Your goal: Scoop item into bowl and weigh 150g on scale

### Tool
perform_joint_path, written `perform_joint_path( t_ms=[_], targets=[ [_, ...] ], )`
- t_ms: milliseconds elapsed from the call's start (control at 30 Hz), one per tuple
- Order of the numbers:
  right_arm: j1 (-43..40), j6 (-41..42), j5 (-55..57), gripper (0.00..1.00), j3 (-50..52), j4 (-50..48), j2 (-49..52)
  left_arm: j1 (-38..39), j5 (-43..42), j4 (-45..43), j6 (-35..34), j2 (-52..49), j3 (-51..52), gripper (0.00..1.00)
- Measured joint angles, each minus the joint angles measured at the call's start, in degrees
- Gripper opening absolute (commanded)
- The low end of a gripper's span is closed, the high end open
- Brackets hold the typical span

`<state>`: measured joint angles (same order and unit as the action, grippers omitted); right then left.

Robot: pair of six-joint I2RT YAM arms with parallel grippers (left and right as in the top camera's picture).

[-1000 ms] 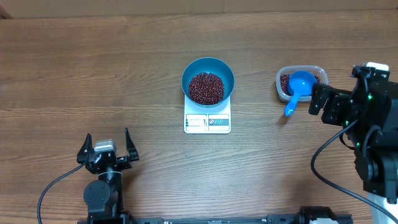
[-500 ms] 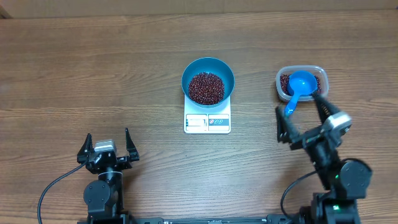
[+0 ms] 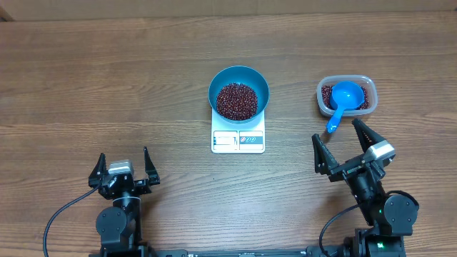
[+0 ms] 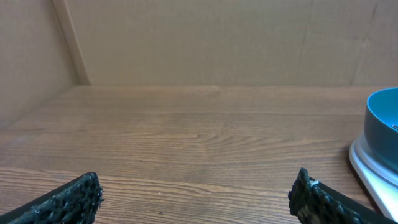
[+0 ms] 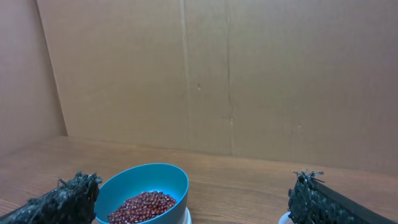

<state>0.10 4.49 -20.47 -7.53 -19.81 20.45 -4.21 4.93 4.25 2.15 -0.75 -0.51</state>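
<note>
The teal bowl (image 3: 238,77) sits on the white kitchen scale (image 3: 238,140) at the middle of the desk (image 3: 107,71), carrying the red-brown beans (image 3: 236,101) so their weight can register. The display is too small to read, so the target may or may not be met. The blue scoop (image 3: 344,97) lies in the clear tub (image 3: 365,81), its handle offered outward. The left tool (image 3: 123,160) and right tool (image 3: 336,137) stand spread wide, empty. A second ago the right tool was beside the tub; it has since drawn back.
</note>
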Motion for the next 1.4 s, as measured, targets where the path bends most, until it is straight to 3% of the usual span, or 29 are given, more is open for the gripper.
perform_joint_path(
  t_ms=[1400],
  targets=[
    [0.00,0.02,0.39,1.00,0.07,10.97,-1.57,0.02,-0.02,0.00,0.00,0.00,0.00,1.00]
  ],
)
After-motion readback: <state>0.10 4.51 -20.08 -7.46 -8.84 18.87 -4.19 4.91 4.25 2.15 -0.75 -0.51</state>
